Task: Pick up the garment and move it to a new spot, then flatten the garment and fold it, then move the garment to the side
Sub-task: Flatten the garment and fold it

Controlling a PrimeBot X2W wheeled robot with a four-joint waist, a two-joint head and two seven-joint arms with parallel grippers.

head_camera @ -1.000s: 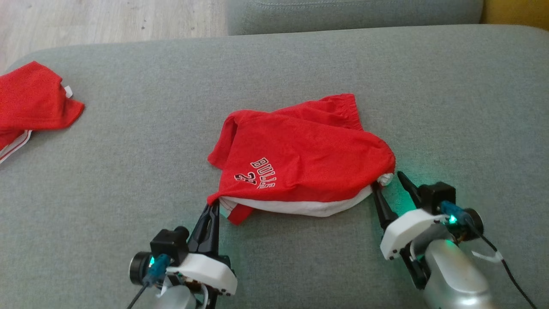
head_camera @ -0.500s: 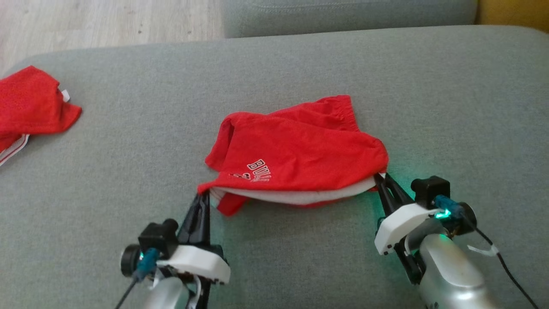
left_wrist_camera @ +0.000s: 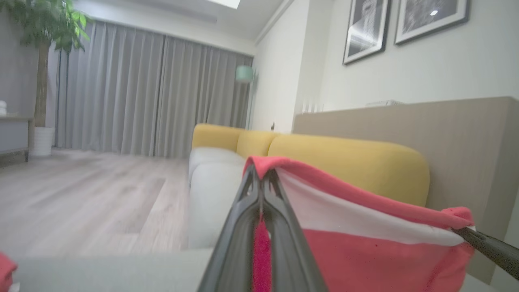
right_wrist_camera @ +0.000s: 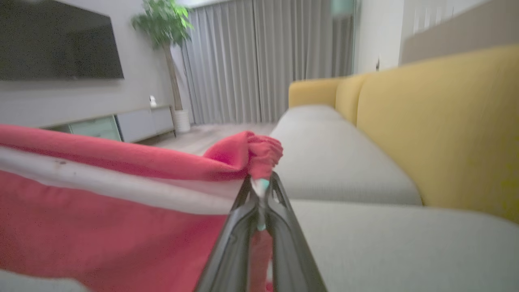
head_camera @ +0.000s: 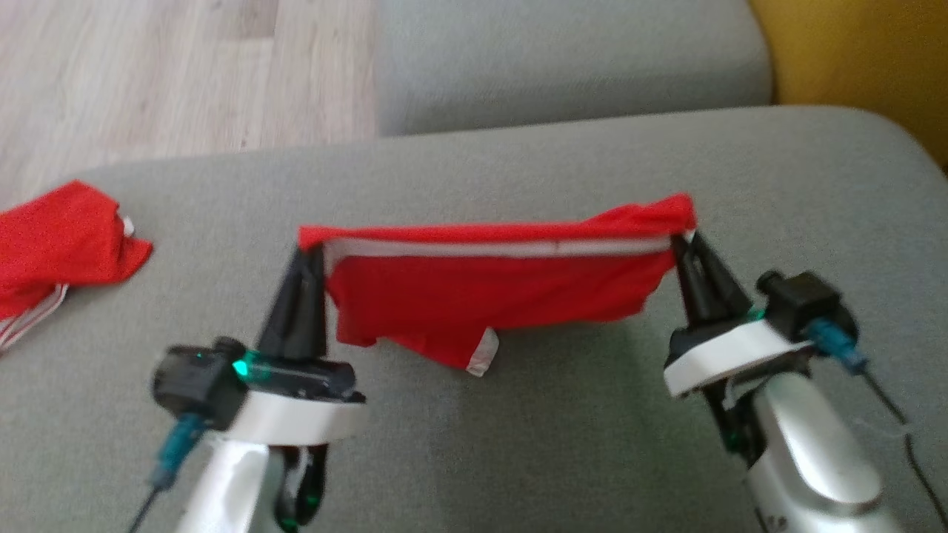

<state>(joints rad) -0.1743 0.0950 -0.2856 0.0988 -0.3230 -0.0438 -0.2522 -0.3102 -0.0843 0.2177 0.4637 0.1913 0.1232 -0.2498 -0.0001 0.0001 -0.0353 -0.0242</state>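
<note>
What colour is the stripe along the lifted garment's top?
White stripe on red garment; clearest in head view.

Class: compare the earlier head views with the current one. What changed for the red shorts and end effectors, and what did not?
The right end effector closed on the red shorts; with the left end effector already gripping, both lifted them, so they hang stretched between. The other red garment stayed on the grey cushion.

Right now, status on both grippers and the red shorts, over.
Left gripper and right gripper shut on red shorts, one top corner each. Shorts hang stretched between them over sofa cushion. Other red garment far left, apart.
</note>
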